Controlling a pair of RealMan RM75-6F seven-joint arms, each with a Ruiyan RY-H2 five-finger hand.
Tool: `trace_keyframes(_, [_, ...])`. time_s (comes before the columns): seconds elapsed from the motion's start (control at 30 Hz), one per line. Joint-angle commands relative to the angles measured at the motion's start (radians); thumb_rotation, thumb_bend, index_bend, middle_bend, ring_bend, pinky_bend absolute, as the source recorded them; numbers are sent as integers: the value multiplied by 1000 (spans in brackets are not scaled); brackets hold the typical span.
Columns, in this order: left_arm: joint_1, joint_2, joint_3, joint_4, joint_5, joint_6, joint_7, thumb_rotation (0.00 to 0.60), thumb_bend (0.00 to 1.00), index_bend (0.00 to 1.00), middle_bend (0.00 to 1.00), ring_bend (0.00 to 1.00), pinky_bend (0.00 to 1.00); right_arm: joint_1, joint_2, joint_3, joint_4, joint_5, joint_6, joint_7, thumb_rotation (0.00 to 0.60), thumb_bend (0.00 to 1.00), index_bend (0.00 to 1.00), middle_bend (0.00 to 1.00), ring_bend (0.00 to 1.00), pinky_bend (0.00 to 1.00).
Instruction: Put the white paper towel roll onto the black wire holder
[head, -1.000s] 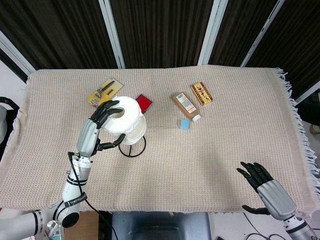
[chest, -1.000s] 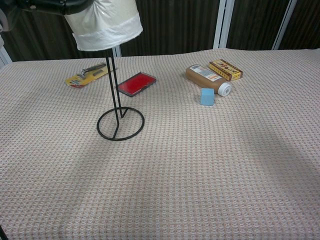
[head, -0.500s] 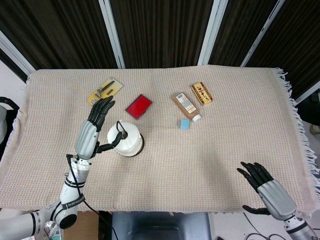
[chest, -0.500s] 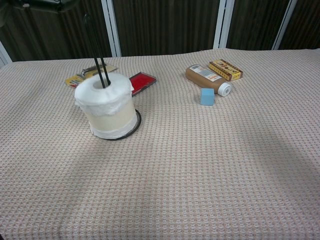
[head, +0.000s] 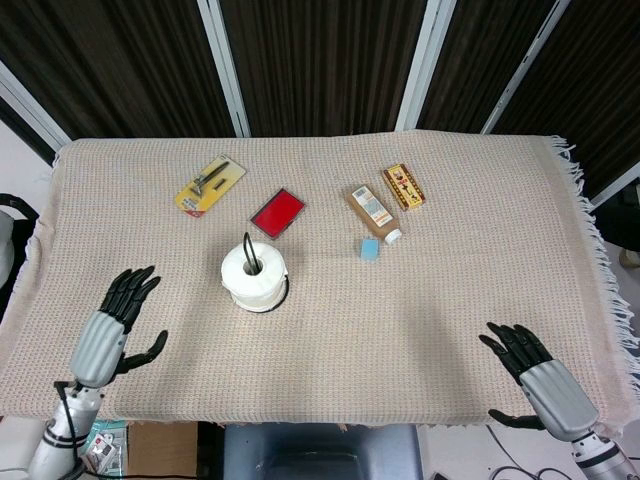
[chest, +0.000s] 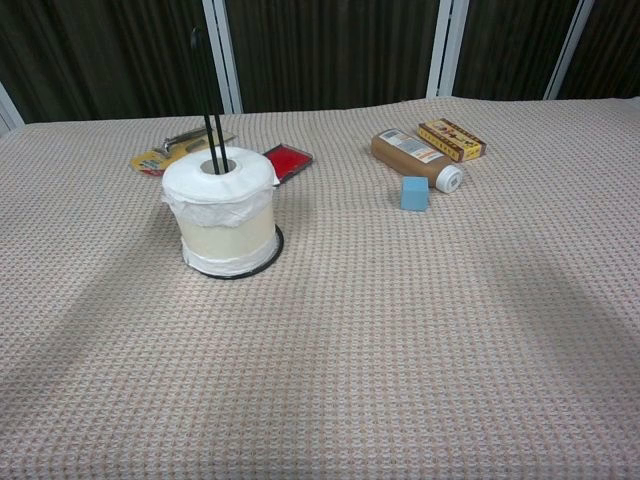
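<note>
The white paper towel roll (head: 254, 277) (chest: 221, 211) stands upright on the black wire holder (head: 246, 247) (chest: 206, 92), with the holder's two thin rods rising through the roll's core and its ring base showing around the bottom. My left hand (head: 108, 331) hovers near the table's front left edge, well left of the roll, fingers spread and empty. At the front right corner my right hand (head: 537, 379) is likewise spread and holds nothing. Neither hand shows in the chest view.
Behind the roll lie a red flat case (head: 278, 212) and a yellow card with a metal tool (head: 210, 185). To the right are a brown bottle (head: 373, 213), a small blue block (head: 369, 249) and a yellow-brown box (head: 403, 186). A beige woven cloth (head: 420, 310) covers the table.
My left hand let go of the roll, which slid down the rods to the base, then drew back toward the front left edge. The right hand barely moved.
</note>
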Motion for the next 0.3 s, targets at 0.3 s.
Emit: trace_keyframes(0.3, [137,18,57,111,-53,-5,115,600,429,0,0,0,12,6,-30,4,-11,21,-50,-71,600,64,0,0,0,0])
